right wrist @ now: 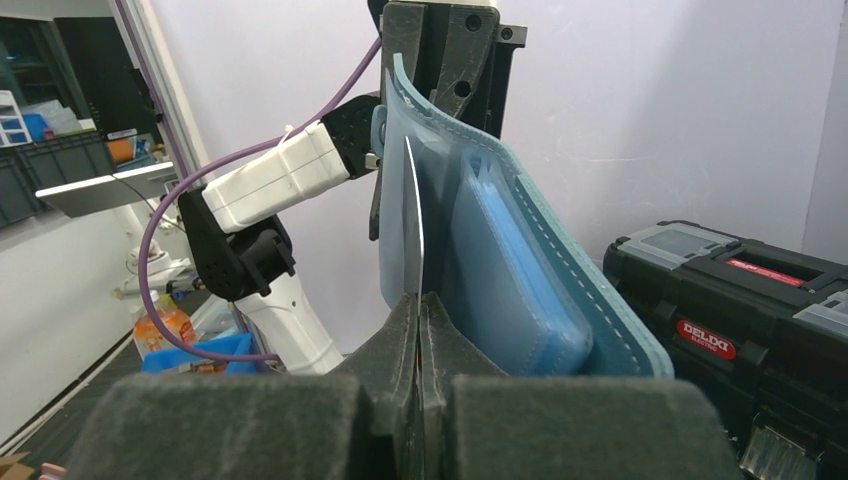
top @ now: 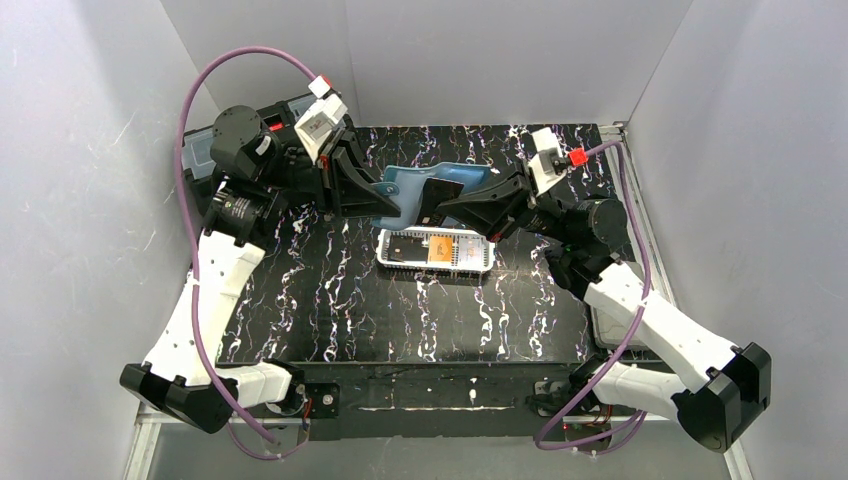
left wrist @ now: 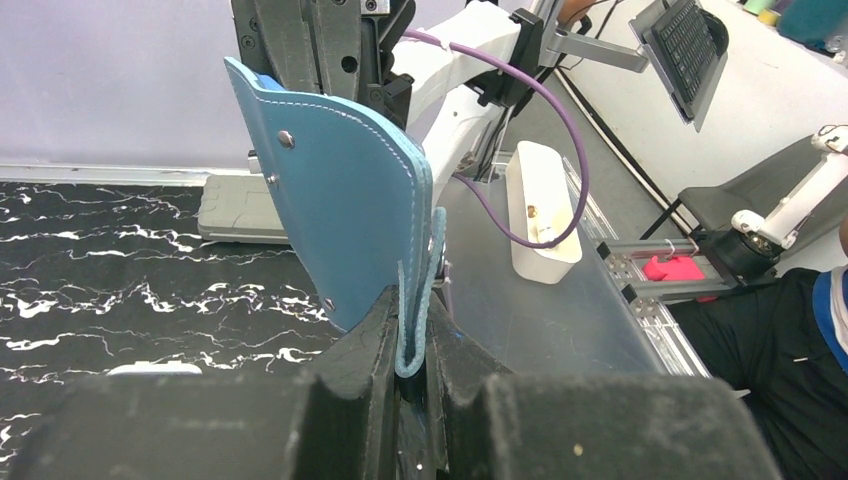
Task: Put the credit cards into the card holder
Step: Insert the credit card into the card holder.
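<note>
From above, my left gripper (top: 388, 200) clamped the open teal card holder (top: 455, 177) off the table, and my right gripper (top: 446, 212) pinched a black credit card (top: 437, 198) at its sleeves. The orange card (top: 438, 250) lay in the white mesh basket (top: 482, 263). The left wrist view showed the jaws shut on the holder's edge. The right wrist view showed the card edge-on and not seated. I judged nothing stowed yet.

Teal-blue card holder (left wrist: 340, 220) with pale stitching in the left gripper (left wrist: 412, 370), black card (top: 437, 203) in the right gripper (right wrist: 420, 310). Just below them there's an orange card (top: 438, 250) in a white mesh basket (top: 482, 258), all over a black table (top: 400, 310) with white marble-ish veins.
</note>
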